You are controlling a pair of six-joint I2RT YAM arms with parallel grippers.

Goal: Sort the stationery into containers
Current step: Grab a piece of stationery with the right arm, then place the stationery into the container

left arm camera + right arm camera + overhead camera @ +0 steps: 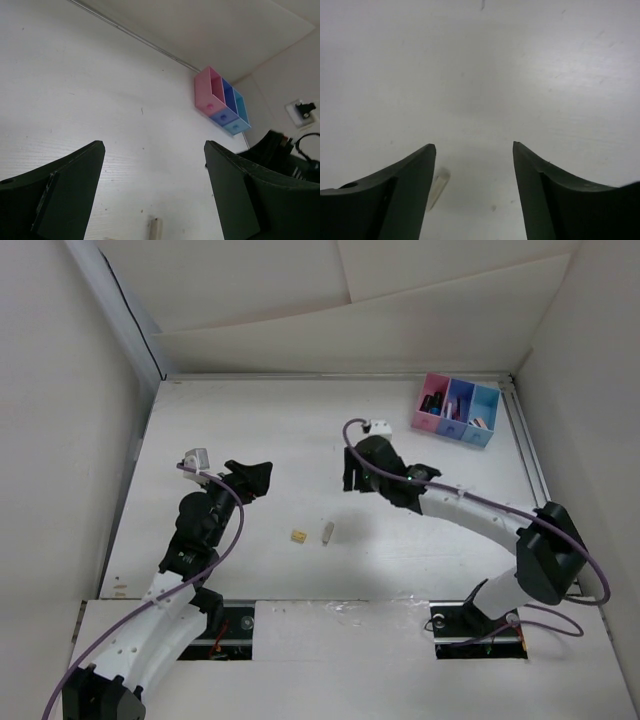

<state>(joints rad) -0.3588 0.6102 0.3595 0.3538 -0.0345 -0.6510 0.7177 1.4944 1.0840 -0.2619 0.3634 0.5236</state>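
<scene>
The three joined bins stand at the far right: pink, blue and light blue, each with small items in it. They also show in the left wrist view. A tiny beige block and a short whitish stick lie on the table's middle front. My left gripper is open and empty, with the stick on the table off to its right. My right gripper is open and empty above the table, with the stick beside its left finger.
White walls close in the table on the left, back and right. A metal rail runs along the right edge by the bins. The right arm shows dark at the right of the left wrist view.
</scene>
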